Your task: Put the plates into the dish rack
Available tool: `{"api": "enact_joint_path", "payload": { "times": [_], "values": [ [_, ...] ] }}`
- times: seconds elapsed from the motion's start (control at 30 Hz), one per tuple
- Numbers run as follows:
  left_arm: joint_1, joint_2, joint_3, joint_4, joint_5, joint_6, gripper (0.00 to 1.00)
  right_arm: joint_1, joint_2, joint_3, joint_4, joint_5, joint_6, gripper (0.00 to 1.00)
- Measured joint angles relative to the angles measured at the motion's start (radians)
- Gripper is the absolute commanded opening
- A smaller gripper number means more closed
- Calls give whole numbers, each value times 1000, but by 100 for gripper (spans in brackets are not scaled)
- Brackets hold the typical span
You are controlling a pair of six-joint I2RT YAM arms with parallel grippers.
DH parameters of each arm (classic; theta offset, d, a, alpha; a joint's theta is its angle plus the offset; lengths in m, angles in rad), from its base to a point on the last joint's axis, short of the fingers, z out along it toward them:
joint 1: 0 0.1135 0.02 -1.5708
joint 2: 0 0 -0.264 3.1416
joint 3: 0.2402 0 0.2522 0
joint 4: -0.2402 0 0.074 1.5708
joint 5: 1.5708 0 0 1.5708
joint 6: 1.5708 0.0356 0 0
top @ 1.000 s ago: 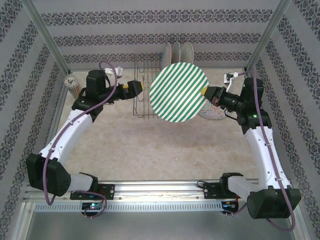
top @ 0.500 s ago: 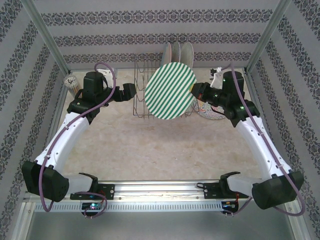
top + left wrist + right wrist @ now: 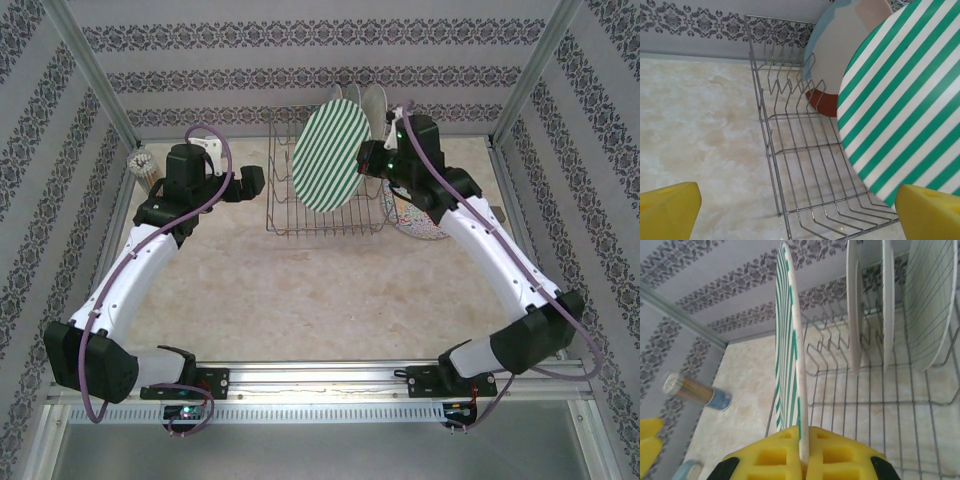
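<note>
My right gripper is shut on the rim of the green-white striped plate, which it holds upright over the middle of the dish rack. In the right wrist view the striped plate stands edge-on, pinched between the yellow pads. Three plates stand in the rack's far slots. My left gripper hangs open at the rack's left end. Its view shows the striped plate, a cream plate with coloured rim blocks and the wire rack.
A floral plate lies on the table just right of the rack, under my right arm. A jar of cotton swabs stands at the far left by the patterned wall. Patterned walls close in the table's back and sides.
My right arm has carried the striped plate back and left over the rack, turning it from face-on toward edge-on. My left gripper drew back left from the plate, then held.
</note>
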Motion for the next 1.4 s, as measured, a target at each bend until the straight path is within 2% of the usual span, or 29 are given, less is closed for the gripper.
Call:
{"api": "enact_joint_path", "payload": {
  "times": [0.3, 0.6, 1.03, 1.4],
  "values": [
    [15, 59, 0, -8, -21, 9, 100, 100, 214, 264, -80, 352, -134, 0],
    [29, 60, -3, -11, -48, 11, 100, 163, 412, 479, -116, 571, -228, 0],
    [56, 87, -10, -9, 6, -5, 100, 182, 630, 712, -120, 695, -272, 0],
    [56, 114, -11, -7, 59, -31, 100, 214, 737, 830, -117, 727, -268, 0]
  ]
}}
